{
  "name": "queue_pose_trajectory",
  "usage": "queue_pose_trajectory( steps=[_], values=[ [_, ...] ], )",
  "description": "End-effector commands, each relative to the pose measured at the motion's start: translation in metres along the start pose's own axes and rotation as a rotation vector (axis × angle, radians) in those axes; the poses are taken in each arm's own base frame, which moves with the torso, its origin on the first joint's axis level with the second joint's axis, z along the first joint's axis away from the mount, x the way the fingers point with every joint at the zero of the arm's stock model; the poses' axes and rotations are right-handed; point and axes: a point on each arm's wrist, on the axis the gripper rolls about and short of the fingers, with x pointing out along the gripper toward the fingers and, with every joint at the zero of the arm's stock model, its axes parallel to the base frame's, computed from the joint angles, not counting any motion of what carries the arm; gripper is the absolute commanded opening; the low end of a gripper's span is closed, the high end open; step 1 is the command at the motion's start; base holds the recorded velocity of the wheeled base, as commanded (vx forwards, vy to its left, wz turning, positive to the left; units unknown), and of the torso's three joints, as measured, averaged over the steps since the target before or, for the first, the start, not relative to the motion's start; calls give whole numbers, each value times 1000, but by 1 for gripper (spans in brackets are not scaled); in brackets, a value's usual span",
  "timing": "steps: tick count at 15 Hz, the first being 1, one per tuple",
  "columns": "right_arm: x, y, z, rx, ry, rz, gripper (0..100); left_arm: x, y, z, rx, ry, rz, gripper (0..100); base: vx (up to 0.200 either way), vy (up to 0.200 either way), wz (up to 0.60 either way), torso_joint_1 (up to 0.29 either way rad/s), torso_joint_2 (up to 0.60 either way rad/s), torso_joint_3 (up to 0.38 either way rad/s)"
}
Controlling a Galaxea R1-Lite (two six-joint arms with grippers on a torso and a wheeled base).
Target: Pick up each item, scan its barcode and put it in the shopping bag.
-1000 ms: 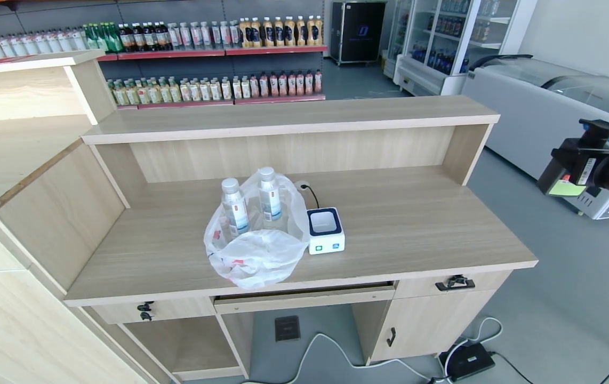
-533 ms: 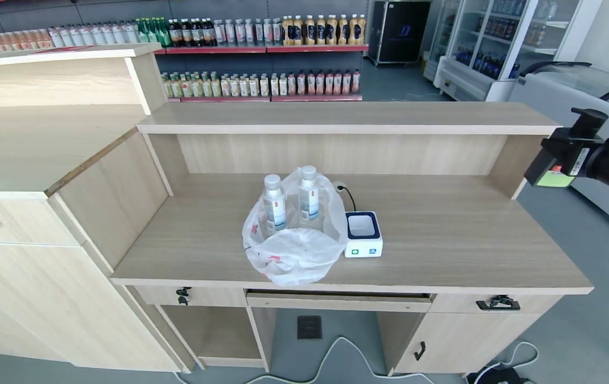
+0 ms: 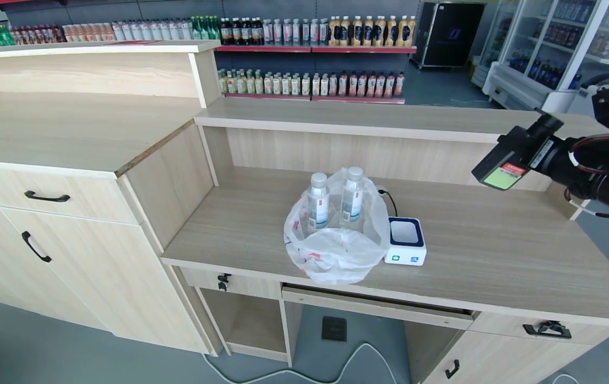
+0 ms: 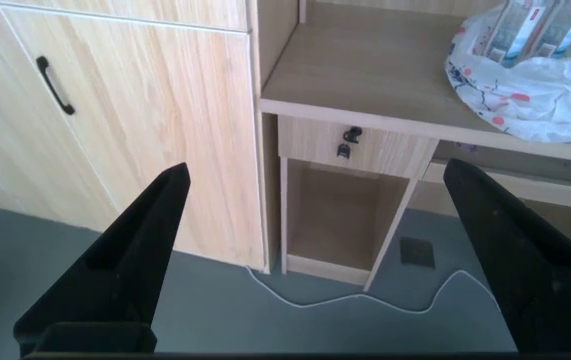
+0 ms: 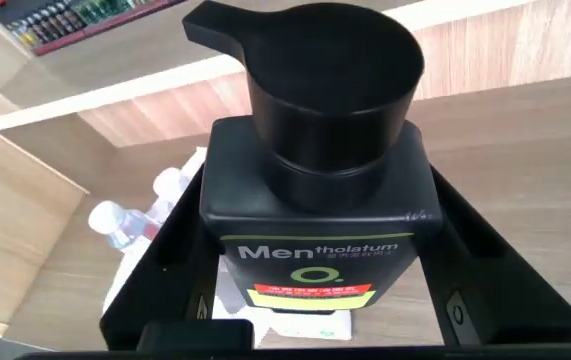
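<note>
Black plastic pump bottle (image 3: 515, 156) pinched by right gripper (image 5: 330, 300) above wooden counter (image 3: 496, 250); white box scanner (image 3: 406, 242) just beside translucent plastic shopping bag (image 3: 336, 250); left gripper (image 4: 315, 170) fingers spread.

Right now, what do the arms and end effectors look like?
Left end effector: two matte black wedge-shaped fingers tapering to narrow tips. Right end effector: black, flat-sided fingers, same finish. Right arm: black cylindrical links, a white ring at the wrist, thin reddish cables looped alongside.
</note>
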Motion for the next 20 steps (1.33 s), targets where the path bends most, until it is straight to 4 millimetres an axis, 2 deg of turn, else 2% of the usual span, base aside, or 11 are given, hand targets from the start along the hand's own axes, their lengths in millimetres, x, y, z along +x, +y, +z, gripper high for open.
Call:
queue_pose_trajectory(
  steps=[1,5,7,12,16,20],
  values=[
    [11,2,-15,64,51,14,0,0,0,0,0,0,1,100,0,0,0,0,0,0],
    [23,-4,-34,246,166,-45,0,0,0,0,0,0,1,100,0,0,0,0,0,0],
    [37,-10,-47,347,217,-117,0,0,0,0,0,0,1,100,0,0,0,0,0,0],
    [59,-8,-60,537,264,-161,0,0,0,0,0,0,1,100,0,0,0,0,0,0],
    [71,0,-84,554,312,-203,0,0,0,0,0,0,1,100,0,0,0,0,0,0],
    [88,1,-86,567,299,-192,0,0,0,0,0,0,1,100,0,0,0,0,0,0]
  ],
)
